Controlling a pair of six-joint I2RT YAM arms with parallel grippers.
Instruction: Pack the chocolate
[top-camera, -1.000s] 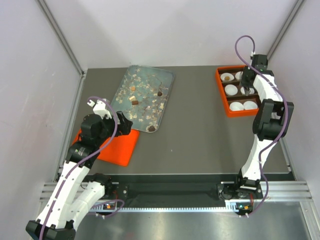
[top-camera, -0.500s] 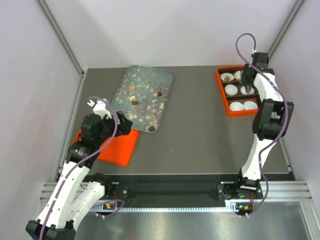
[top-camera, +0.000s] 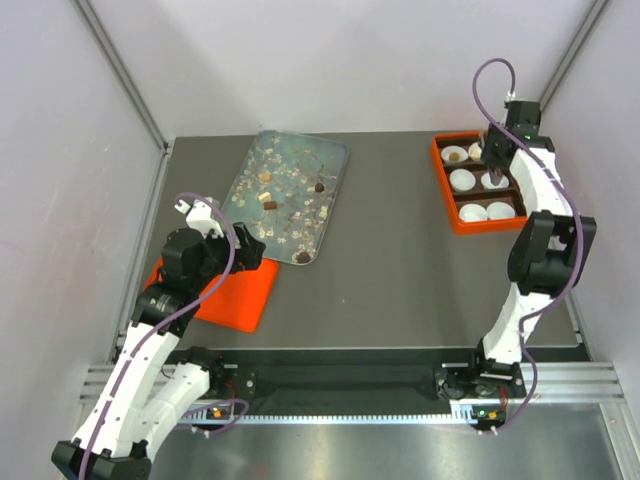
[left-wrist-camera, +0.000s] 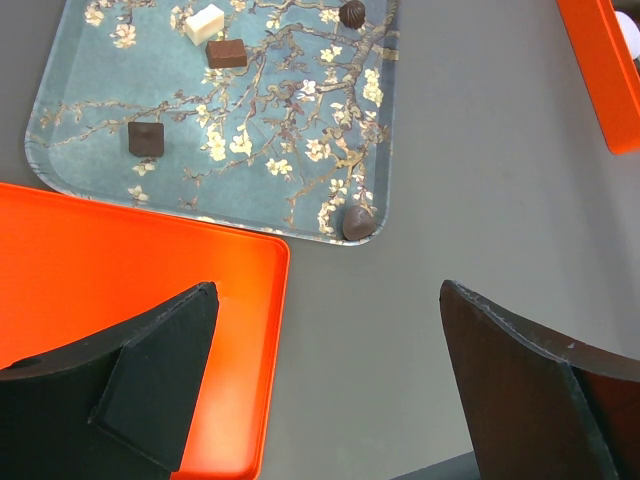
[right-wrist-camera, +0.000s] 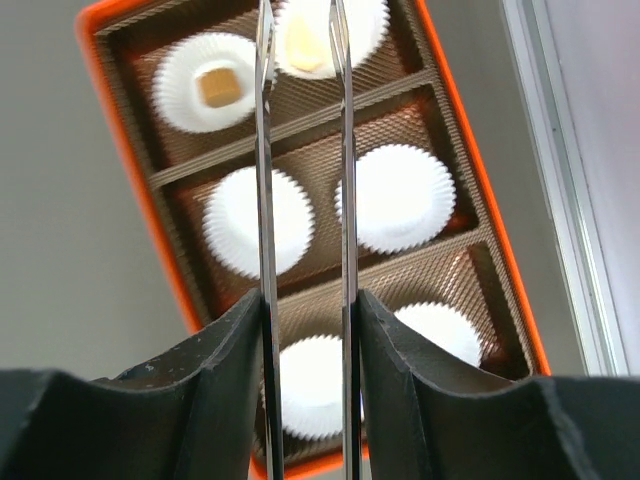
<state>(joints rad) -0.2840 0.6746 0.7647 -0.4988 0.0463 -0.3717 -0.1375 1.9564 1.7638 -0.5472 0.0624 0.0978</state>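
Floral tray (left-wrist-camera: 300, 200), orange tray (left-wrist-camera: 100, 270), cups (right-wrist-camera: 258, 222), tongs (right-wrist-camera: 265, 150)

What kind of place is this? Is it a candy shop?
Probably a robot testing booth, not a shop. Two robot arms are bolted to a grey table inside plain pale walls, with chocolates on a flowered tray and paper cups in an orange box. One claw holds tongs.

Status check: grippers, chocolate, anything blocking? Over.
Left gripper open above orange lid. Right gripper shut on thin grey metal tongs over orange compartment box. Two chocolates cupped, others on blue floral tray. Nothing blocking.
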